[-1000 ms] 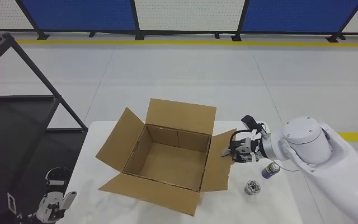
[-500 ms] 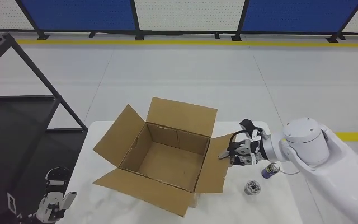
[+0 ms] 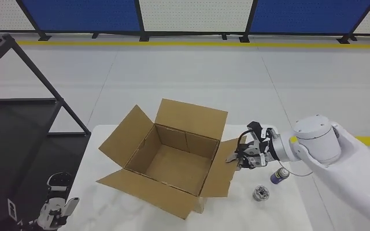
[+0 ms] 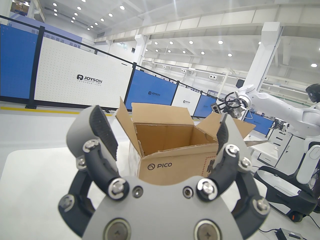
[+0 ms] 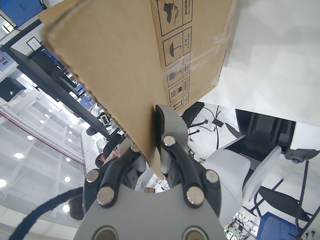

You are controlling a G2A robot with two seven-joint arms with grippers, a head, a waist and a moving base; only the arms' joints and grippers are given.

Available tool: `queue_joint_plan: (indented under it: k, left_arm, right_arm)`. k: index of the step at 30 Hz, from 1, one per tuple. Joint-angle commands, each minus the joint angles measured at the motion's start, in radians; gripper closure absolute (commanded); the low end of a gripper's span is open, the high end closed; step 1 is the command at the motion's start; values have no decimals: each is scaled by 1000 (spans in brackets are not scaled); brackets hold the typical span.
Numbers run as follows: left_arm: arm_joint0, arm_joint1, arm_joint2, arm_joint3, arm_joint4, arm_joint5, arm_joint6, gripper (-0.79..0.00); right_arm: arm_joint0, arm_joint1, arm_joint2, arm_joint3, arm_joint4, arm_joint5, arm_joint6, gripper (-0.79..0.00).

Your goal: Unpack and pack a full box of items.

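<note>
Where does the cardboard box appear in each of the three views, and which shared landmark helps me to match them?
Top view: the cardboard box sits at lower centre, open.
Left wrist view: it stands upright and open, framed between the left hand's fingers.
Right wrist view: its flap and printed side wall are seen close up.
Shared landmark: the flap gripped by the right hand.

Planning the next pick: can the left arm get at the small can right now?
Probably not: the open box stands between the left gripper and the can, which sits near the right gripper.
</note>
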Motion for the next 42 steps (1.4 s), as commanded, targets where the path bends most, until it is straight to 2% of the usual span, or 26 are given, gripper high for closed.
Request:
queue_joint_plan:
  k: [1,11,18,29,34,42]
  left_arm:
    - [0,0,0,0,0,0,0,-785]
    - [0,0,0,0,0,0,0,-785]
    - [0,0,0,0,0,0,0,-785]
    - [0,0,0,0,0,0,0,-785]
    - [0,0,0,0,0,0,0,-785]
    - [0,0,0,0,0,0,0,-785]
  right_arm:
    - [3,1,-14,23,1,-13,13,0]
    - [66,2,-112,116,242,-42,42,0]
    - [141,13,-220,146,256,-107,108,0]
    - [218,18,-393,236,461,-181,181,0]
    - [272,17,-476,241,447,-240,241,0]
    - [262,9,-480,230,229,-374,375,0]
